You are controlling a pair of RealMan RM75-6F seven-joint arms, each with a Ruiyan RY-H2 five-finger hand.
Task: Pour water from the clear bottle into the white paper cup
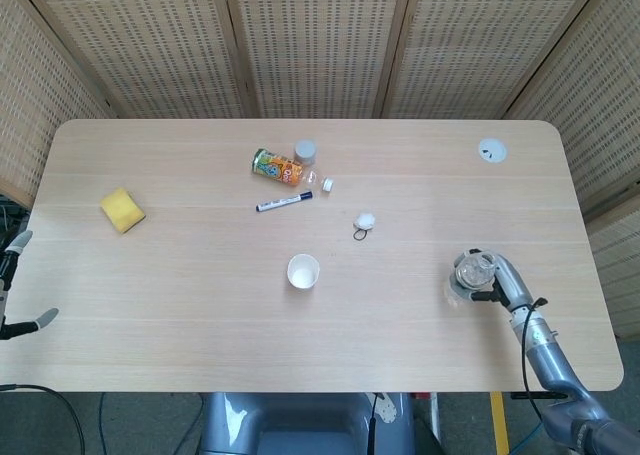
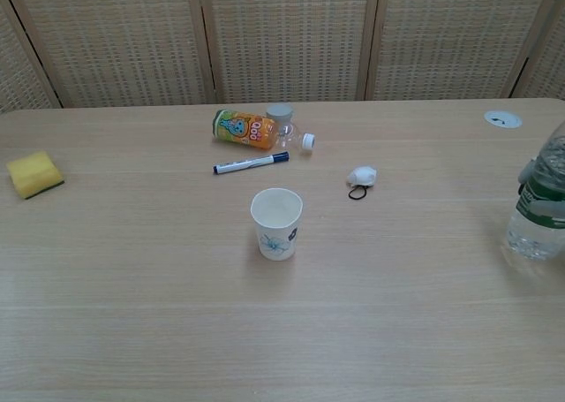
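The white paper cup (image 1: 303, 271) (image 2: 276, 223) stands upright and open near the middle of the table. Far to its right, near the table's front right corner, the clear bottle (image 1: 470, 273) (image 2: 540, 209) is held upright just off the table, with water in its lower part and a green label. My right hand (image 1: 497, 281) holds it from the right side, fingers curled round its body; in the chest view only a fingertip (image 2: 527, 170) shows beside the bottle. My left hand (image 1: 10, 275) hangs open off the table's left edge, holding nothing.
Behind the cup lie an orange drink bottle (image 1: 279, 166), a grey cap (image 1: 305, 152), a small white cap (image 1: 327, 185), a blue marker (image 1: 284, 202) and a white ball with a black loop (image 1: 365, 222). A yellow sponge (image 1: 122, 210) sits far left. A round grommet (image 1: 491, 151) is back right.
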